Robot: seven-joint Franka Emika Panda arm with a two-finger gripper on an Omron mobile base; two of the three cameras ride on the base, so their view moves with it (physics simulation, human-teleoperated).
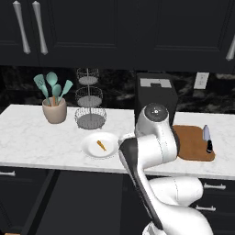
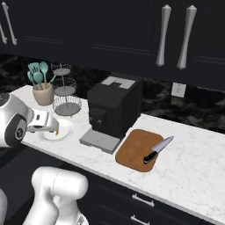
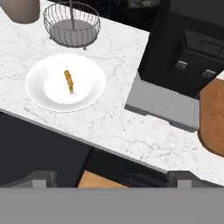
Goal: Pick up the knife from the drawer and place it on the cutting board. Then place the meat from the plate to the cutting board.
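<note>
The knife (image 1: 207,137) (image 2: 157,150), silver blade and black handle, lies on the right side of the brown cutting board (image 1: 193,143) (image 2: 137,149) (image 3: 214,118). To the left of the coffee machine, the white plate (image 1: 92,149) (image 3: 87,94) holds the small orange-brown meat strip (image 1: 101,146) (image 3: 68,82). My gripper (image 3: 111,180) is open, its fingertips (image 3: 41,178) far apart with nothing between them. It hovers above the counter's front edge, near the plate and not touching it. The dark drawer (image 1: 82,202) stands pulled out below the counter.
A black coffee machine (image 1: 156,96) (image 2: 115,110) (image 3: 192,48) stands between the plate and the board. A tiered wire basket (image 1: 90,114) (image 3: 72,26) and a beige holder of teal utensils (image 1: 54,110) (image 2: 43,93) sit behind the plate. Dark upper cabinets hang overhead.
</note>
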